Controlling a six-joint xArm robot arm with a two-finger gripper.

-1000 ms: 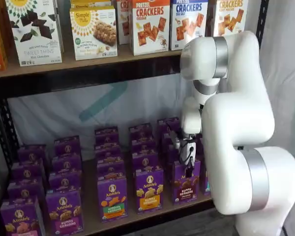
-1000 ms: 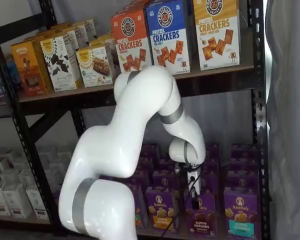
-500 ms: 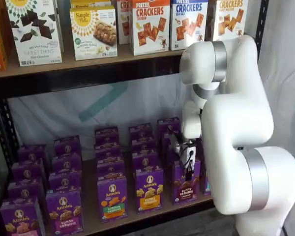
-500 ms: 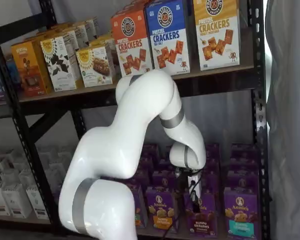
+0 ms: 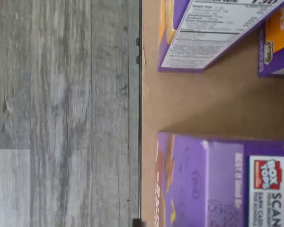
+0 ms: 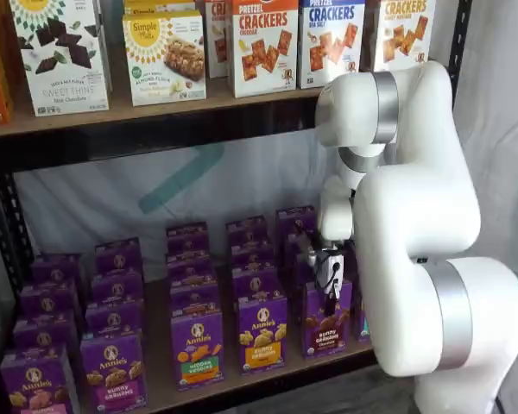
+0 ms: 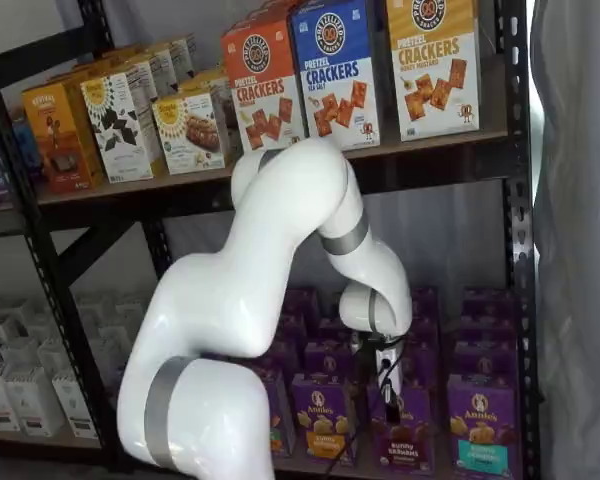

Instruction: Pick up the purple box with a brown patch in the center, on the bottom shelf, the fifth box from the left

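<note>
The bottom shelf (image 6: pixel 160 379) carries rows of purple Annie's cartons. The purple box (image 6: pixel 325 317), reading "Annie's bunny grahams", stands upright at the front of its row, long axis vertical, face outward; both shelf views show it. The gripper (image 6: pixel 330 297) hangs at its top edge; whether its fingers are spread or clamped cannot be told. The wrist view shows a "BOX TOPS" carton top (image 5: pixel 227 184).

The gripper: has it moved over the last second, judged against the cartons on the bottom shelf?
Yes. The gripper has come down slightly toward the purple box at the front of the bottom shelf; in both shelf views it hangs lower against that carton than a second ago.
</note>
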